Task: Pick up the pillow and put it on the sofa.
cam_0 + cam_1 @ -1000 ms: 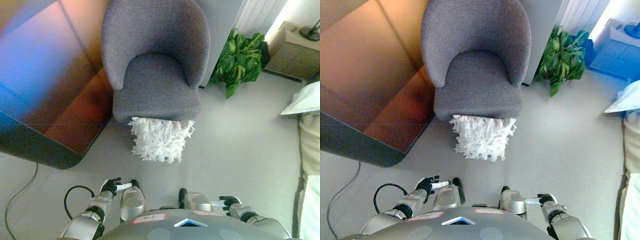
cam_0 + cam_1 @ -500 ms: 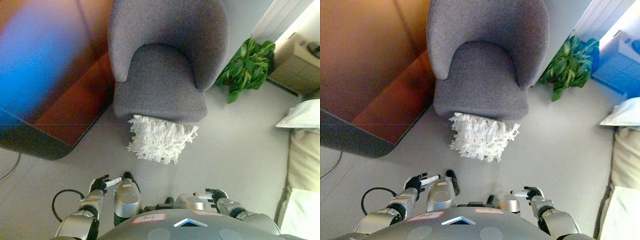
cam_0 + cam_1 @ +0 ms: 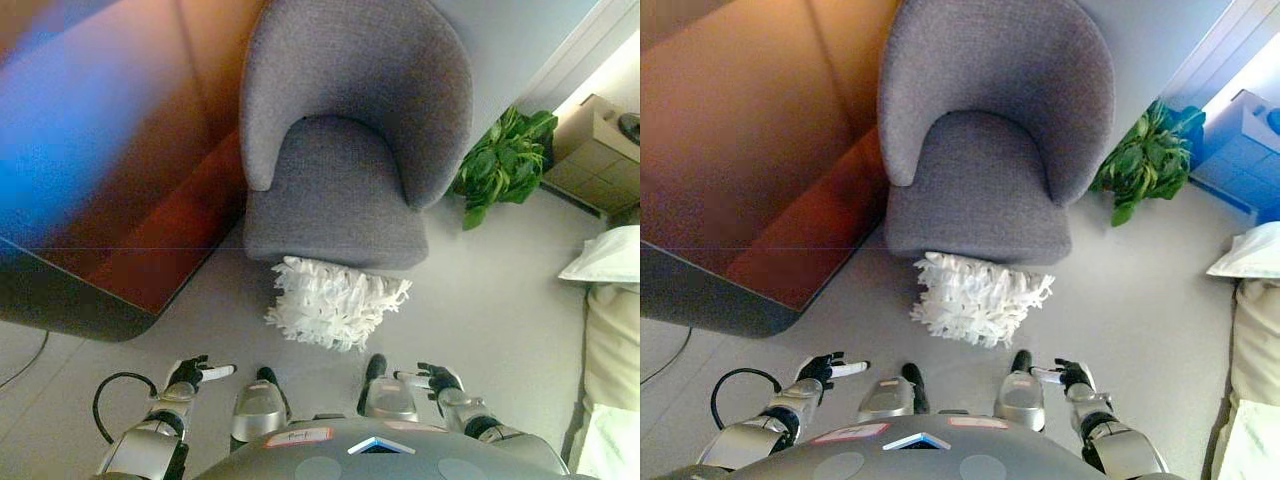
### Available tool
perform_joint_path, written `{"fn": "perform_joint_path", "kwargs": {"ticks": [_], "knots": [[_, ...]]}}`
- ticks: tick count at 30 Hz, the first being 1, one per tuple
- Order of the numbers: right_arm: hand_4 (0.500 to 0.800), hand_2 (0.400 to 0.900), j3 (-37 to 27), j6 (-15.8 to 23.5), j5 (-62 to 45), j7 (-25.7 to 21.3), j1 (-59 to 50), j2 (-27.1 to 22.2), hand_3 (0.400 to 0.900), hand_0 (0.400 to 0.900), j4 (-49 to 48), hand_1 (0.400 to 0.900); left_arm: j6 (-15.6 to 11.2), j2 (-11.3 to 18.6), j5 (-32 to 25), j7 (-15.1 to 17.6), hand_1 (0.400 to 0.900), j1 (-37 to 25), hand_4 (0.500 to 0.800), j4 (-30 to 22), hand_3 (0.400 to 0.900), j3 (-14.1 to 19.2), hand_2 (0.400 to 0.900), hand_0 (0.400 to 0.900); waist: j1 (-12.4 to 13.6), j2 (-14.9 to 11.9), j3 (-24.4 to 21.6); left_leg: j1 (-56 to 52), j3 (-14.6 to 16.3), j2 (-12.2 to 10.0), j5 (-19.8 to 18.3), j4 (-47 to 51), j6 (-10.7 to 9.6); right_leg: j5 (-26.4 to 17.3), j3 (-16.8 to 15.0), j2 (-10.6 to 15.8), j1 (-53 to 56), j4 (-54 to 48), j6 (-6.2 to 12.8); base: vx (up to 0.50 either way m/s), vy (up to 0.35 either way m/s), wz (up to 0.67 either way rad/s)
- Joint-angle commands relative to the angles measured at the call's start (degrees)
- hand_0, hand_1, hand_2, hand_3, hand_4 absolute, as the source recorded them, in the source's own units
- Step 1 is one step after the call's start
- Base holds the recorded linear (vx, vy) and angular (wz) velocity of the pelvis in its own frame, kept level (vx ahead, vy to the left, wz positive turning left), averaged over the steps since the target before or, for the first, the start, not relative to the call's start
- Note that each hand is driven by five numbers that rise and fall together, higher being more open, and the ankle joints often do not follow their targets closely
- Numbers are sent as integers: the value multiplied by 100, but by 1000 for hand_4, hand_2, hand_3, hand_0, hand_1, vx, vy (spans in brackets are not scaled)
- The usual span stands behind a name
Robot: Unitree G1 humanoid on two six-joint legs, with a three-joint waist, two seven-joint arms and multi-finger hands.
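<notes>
The pillow [image 3: 338, 304], a white shaggy cushion with fringed strips, lies on the floor [image 3: 480, 290] at my 12 o'clock, tucked against the front edge of the grey sofa [image 3: 345, 150]; its upper edge touches or slips just under the seat front. Its long axis runs from 9 to 3 o'clock, roughly parallel to the seat edge, with the right end tilted slightly toward 4 o'clock. The sofa's seat carries nothing; its curved back opens toward me. My left hand [image 3: 187, 374] hangs low at 7 o'clock, fingers relaxed and extended toward 3 o'clock, grasping nothing. My right hand [image 3: 436, 379] hangs low at 5 o'clock, fingers likewise relaxed and pointing toward 9 o'clock, also empty. Both hands are well apart from the pillow. A dark reddish table [image 3: 110, 180] occupies 10 o'clock. A green plant [image 3: 505, 165] stands at 2 o'clock beside the sofa. A second white cushion [image 3: 605, 255] shows at 3 o'clock.
</notes>
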State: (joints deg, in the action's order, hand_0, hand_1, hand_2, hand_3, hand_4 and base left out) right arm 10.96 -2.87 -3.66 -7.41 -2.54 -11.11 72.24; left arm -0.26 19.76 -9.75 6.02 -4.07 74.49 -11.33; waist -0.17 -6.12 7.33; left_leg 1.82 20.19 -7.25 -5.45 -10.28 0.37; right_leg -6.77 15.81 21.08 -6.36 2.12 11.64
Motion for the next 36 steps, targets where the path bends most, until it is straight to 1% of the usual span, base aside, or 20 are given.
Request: {"fn": "perform_joint_path", "kwargs": {"ticks": [1, 2, 3, 4, 5, 6, 7, 8, 10, 12, 14, 19, 20, 21, 23, 26, 29, 36], "knots": [[800, 900, 50, 11, 587, -218, -280, -341, 900, 900, 49, 900, -361, 118, -146, -22, 900, -151, 800, -67, 900, 50, 900, 900, -8, 13, 397, 110, -554, -1141, -257, -895, -466, -595, -320, 61, -303, 388, 13, 174, -542, 57], [800, 900, 124, 69, 973, -443, -326, -365, 900, 900, -36, 900, -533, 138, -103, -102, 900, -89, 800, -93, 900, 43, 900, 900, -11, 37, 514, 345, -831, -1426, -326, -1355, -494, -27, -600, -34, -438, 1157, -1, 120, -415, 72], [800, 900, 188, -1, 1137, -517, -309, -396, 900, 900, -160, 900, -561, 144, -73, -104, 900, -63, 800, -138, 900, 39, 900, 900, 9, 81, 541, 429, -940, -1547, -261, -1431, -505, 348, -603, -69, -524, 1748, 31, 191, -415, 76], [800, 900, 336, -39, 1404, -677, -294, -473, 900, 900, -309, 900, -594, 151, -164, -87, 900, -8, 800, -215, 900, 45, 900, 900, 39, 92, 574, 373, -1005, -1648, -217, -1446, -550, 586, -478, -3, -632, 2123, 55, 161, -200, 54], [800, 900, 472, -17, 1582, -894, -292, -584, 900, 900, -425, 900, -571, 130, -235, -100, 900, 18, 800, -277, 900, 83, 900, 900, 57, 143, 583, 274, -1039, -1748, -237, -1384, -638, 881, -385, 127, -671, 2405, 86, 137, -183, 51], [800, 900, 503, -43, 1789, -875, -337, -675, 900, 900, -474, 900, -551, 84, -264, -150, 900, 1, 800, -315, 900, 110, 900, 900, 73, 183, 551, 260, -1092, -1766, -36, -1205, -665, 879, -323, 190, -738, 2491, 20, 115, -106, 55], [800, 900, 547, -52, 1859, -897, -365, -753, 900, 900, -488, 900, -566, 45, -272, -204, 900, -29, 800, -317, 900, 92, 900, 900, 76, 239, 543, 233, -1159, -1764, 61, -1069, -708, 969, -363, 183, -738, 2559, -4, 67, -100, 59], [800, 900, 595, 168, 1918, -883, -413, -850, 900, 900, -466, 900, -567, 1, -273, -244, 900, -83, 800, -317, 900, 45, 900, 900, 92, 319, 536, 226, -1272, -1743, 182, -942, -782, 1029, -387, 195, -759, 2642, -5, 93, -81, 58], [800, 900, 654, 268, 2160, -889, -560, -983, 900, 900, -540, 900, -522, -42, -213, -265, 900, -121, 800, -329, 900, -40, 900, 900, 100, 409, 524, 181, -1359, -1739, 329, -763, -893, 1033, -352, 249, -795, 2686, -7, 60, -56, 48], [800, 900, 803, 392, 2372, -928, -741, -1123, 900, 900, -670, 900, -438, -51, -178, -206, 900, -133, 800, -380, 900, -111, 900, 900, 123, 489, 536, 194, -1456, -1697, 409, -672, -969, 1073, -407, 283, -867, 2791, -12, 49, -39, 33], [800, 900, 980, 400, 2343, -1047, -942, -1276, 900, 900, -904, 900, -327, 23, -193, -152, 900, -104, 800, -465, 900, -153, 900, 900, 167, 544, 607, 293, -1596, -1663, 414, -782, -1041, 1092, -508, 362, -980, 2951, 29, 19, -30, 22], [800, 900, 1236, 280, 2261, -872, -1619, -1601, 900, 900, -1379, 900, -60, 312, -568, -72, 900, -145, 800, -668, 900, -169, 900, 900, 282, 626, 903, 937, -1937, -1632, 236, -1441, -1131, 1195, -772, 580, -1405, 3369, 67, -69, 0, 8], [800, 900, 1308, 197, 2157, -746, -1889, -1692, 900, 900, -1406, 900, -27, 385, -686, -34, 900, -168, 800, -668, 900, -146, 900, 900, 341, 644, 1011, 1211, -2076, -1619, 155, -1716, -1160, 1230, -852, 655, -1563, 3523, 65, -107, -1, 8], [800, 900, 1336, 148, 2115, -670, -1993, -1712, 900, 900, -1398, 900, 8, 407, -733, -20, 900, -183, 800, -663, 900, -148, 900, 900, 356, 651, 1039, 1324, -2124, -1610, 112, -1831, -1173, 1247, -879, 677, -1624, 3576, 62, -126, 2, 10], [800, 900, 1453, -78, 1906, -390, -2452, -1802, 900, 900, -1330, 900, 120, 503, -929, 31, 900, -241, 800, -640, 900, -122, 900, 900, 431, 706, 1184, 1754, -2256, -1585, -13, -2233, -1214, 1296, -1028, 749, -1925, 3803, 53, -112, 14, 10], [800, 900, 1566, -210, 1637, -63, -3123, -1945, 900, 900, -1146, 900, 209, 565, -1192, 42, 900, -258, 800, -540, 900, -118, 900, 900, 554, 823, 1349, 2399, -2469, -1460, -188, -2804, -1241, 1334, -1276, 822, -2428, 4111, 45, -122, 69, 10], [800, 900, 1689, -272, 1468, 245, -3632, -2087, 900, 900, -1011, 900, 177, 549, -1360, 22, 900, -208, 800, -391, 900, -83, 900, 900, 648, 928, 1425, 2858, -2595, -1346, -318, -3194, -1250, 1340, -1461, 849, -2819, 4302, 35, -75, 88, 5], [800, 900, 1964, -542, 1316, 480, -4336, -2265, 900, 900, -1010, 900, 10, 508, -1588, -129, 900, 108, 800, -223, 900, 114, 900, 900, 825, 1078, 1499, 3458, -2729, -1213, -523, -3747, -1255, 1400, -1690, 896, -3414, 4681, 49, -22, 88, 4]]}}
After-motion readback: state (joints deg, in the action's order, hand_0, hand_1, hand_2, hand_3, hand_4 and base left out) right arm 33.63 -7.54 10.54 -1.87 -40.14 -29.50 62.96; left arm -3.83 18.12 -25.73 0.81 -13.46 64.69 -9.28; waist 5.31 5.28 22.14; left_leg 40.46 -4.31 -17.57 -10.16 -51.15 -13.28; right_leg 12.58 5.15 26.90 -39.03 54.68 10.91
